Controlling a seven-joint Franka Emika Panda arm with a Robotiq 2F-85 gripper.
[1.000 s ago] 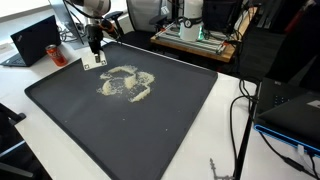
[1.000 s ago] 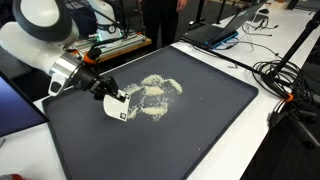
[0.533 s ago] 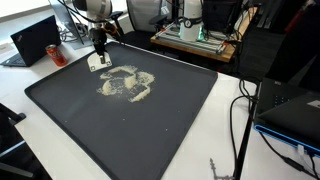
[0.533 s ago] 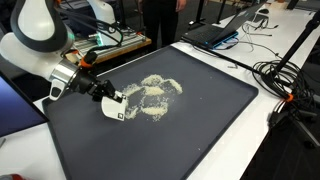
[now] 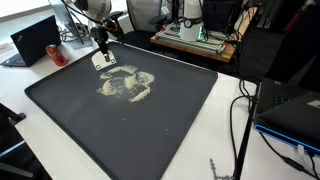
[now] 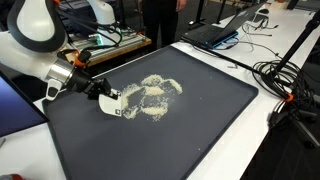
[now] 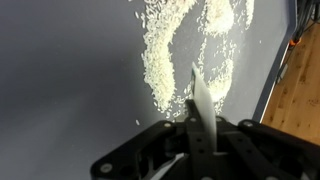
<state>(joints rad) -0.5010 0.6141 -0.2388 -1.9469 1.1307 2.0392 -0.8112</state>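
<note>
Claw point(image 6: 99, 91) clamped tight on white scraper point(image 6: 113, 104); wrist view crops the fingers. Blade edge just beside grain pile point(image 6: 153, 96), perhaps touching dark mat point(image 5: 150, 130). Laptop point(image 5: 35, 40) well apart on desk point(image 5: 10, 85).

Busy lab room is crowding around a white bench point(image 5: 226, 122) under even indoor light.
In an exterior view, the bench is carrying a dark mat point(image 5: 150, 130), with an open laptop point(image 5: 36, 40) sitting at ten o'clock of it, black cables point(image 5: 245, 110) trailing at three o'clock and a wooden table point(image 5: 195, 42) standing at twelve o'clock. In an exterior view, another laptop point(image 6: 215, 32) is lying at one o'clock. The wooden table point(image 7: 303, 95) is showing at three o'clock in the wrist view.
</note>
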